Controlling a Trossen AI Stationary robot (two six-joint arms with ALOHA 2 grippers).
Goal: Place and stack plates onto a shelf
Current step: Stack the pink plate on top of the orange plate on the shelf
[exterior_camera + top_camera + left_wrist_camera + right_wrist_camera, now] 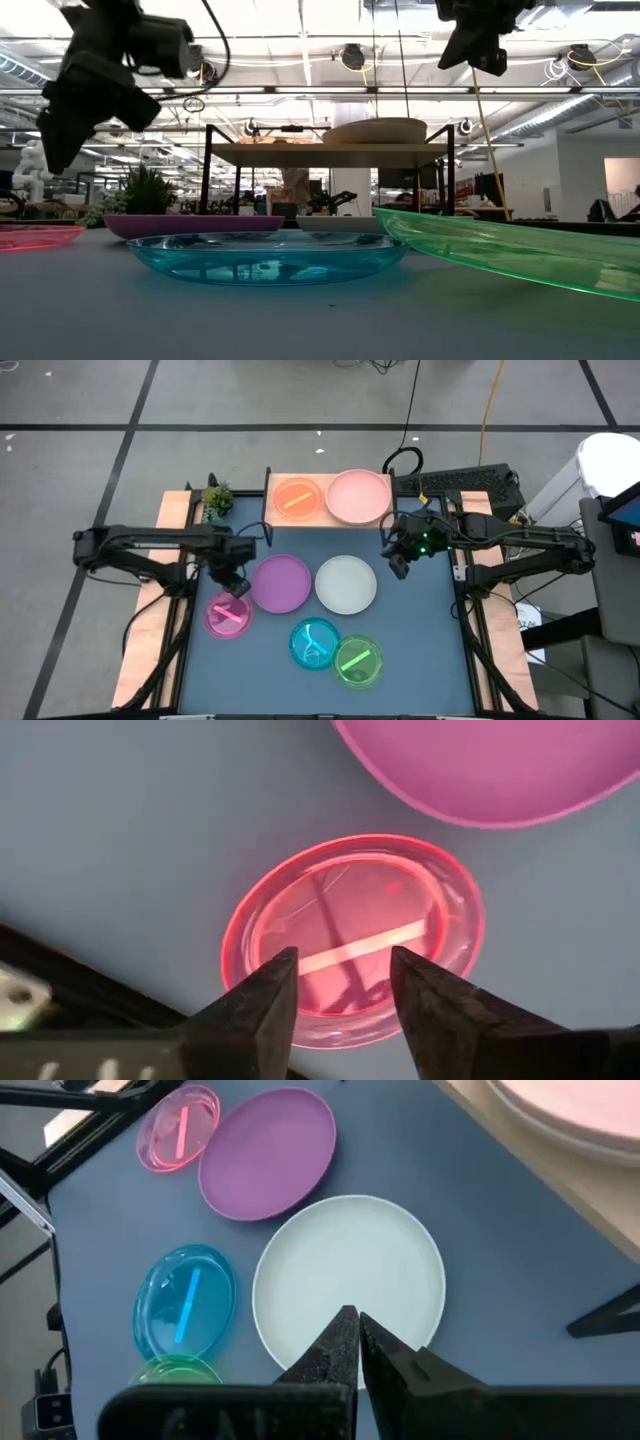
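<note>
The left gripper (234, 586), fingers parted, is hovering over the small pink plate (228, 614), risking its thin rim slipping away across the bench (420, 650).

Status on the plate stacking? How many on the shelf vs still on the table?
Done: two on the shelf, the orange plate and the large pink plate, side by side. In hand: nothing held; the left gripper, jaws open, hovers over the small pink plate; the right gripper, jaws shut, is in the air to the right of the white plate. Left: small pink, purple plate, white, blue plate, green plate.
</note>
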